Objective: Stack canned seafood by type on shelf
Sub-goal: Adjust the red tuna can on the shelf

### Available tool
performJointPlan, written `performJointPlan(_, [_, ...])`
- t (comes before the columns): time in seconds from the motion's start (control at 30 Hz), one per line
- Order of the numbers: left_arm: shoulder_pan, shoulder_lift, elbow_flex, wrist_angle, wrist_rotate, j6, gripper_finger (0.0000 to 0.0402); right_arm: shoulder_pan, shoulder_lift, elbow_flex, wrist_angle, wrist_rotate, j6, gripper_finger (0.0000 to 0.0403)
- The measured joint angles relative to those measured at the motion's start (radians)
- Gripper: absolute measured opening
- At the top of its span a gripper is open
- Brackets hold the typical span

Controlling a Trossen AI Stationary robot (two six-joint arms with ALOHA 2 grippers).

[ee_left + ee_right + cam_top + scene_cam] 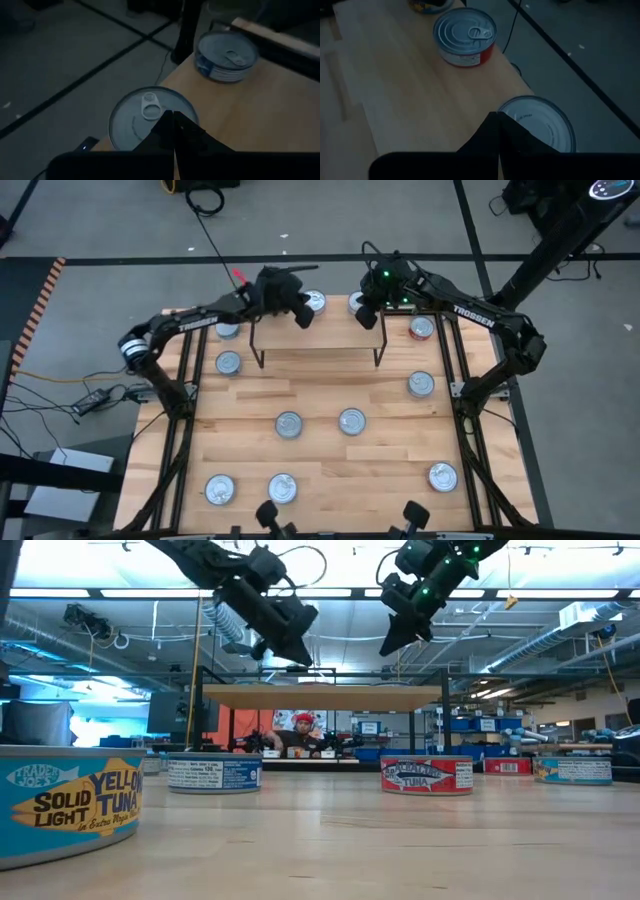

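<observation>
Above the far edge of the tabletop (320, 470), hovered two grippers with fingers pressed together and holding nothing: left gripper (302, 317) over the shelf's (318, 336) left rear corner, right gripper (368, 317) over its right rear corner. On the shelf's rear edge, spotted a tin (315, 302) by the left gripper and another tin (356, 302) by the right gripper. Elsewhere on the tabletop, counted scattered cans (289, 424), among them a red-labelled can (421, 328) right of the shelf and a blue tuna can (68, 802) nearest the low camera.
</observation>
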Motion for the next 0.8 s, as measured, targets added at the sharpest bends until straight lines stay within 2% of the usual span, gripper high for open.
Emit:
performJointPlan(0.2, [0.017,0.141,0.21,-0.258,-0.007,0.061,0.0,0.003,0.0,0.0,-0.012,-0.001,0.015,0.0005])
performJointPlan(0.3, [0.017,0.194,0.273,-0.335,-0.005,0.076,0.0,0.005,0.0,0.0,-0.015,-0.001,0.017,0.0005])
performJointPlan(0.8, [0.005,0.204,0.294,-0.326,0.055,0.089,0.0,0.005,0.0,0.0,-0.001,-0.019,-0.002,0.0005])
